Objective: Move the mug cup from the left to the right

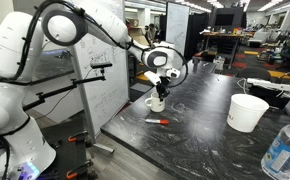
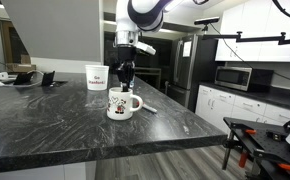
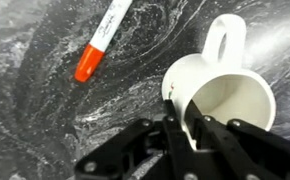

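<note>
The small white mug cup (image 3: 225, 95) with a loop handle stands on the dark marbled counter, seen in both exterior views (image 1: 155, 103) (image 2: 122, 104). It has a dark print on its side. My gripper (image 3: 182, 115) comes down from above onto the rim, also seen in the exterior views (image 1: 159, 88) (image 2: 125, 82). One finger is inside the mug and one outside, pinched on the wall on the side away from the handle. The mug's base looks to rest on the counter.
A red-capped white marker (image 3: 103, 40) lies on the counter next to the mug (image 1: 158, 121). A larger white handleless tub (image 1: 248, 112) (image 2: 97, 77) stands further along. A plastic water bottle (image 1: 283, 150) is near the counter's front corner.
</note>
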Robot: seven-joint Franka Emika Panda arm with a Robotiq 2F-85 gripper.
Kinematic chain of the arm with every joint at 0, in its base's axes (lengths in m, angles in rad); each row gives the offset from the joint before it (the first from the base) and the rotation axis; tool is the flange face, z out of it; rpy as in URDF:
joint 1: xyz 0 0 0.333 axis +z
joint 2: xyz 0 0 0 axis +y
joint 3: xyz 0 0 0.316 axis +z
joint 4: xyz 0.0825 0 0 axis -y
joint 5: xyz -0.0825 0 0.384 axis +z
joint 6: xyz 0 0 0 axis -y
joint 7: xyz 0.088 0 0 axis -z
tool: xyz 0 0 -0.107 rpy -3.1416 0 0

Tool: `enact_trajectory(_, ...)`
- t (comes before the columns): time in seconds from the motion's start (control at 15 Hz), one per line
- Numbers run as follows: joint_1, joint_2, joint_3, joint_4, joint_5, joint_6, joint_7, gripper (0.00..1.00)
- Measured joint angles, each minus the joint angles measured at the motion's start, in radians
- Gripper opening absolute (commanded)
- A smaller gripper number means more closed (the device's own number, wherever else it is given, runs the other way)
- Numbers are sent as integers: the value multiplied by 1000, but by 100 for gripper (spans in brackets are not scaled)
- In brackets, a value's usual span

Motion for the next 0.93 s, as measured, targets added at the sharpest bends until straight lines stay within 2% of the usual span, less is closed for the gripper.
enact_trajectory(0.47, -27, 5, -19, 26, -1, -8, 0, 2)
enact_trajectory(0.93, -85, 11, -105, 169, -22, -46, 1, 2)
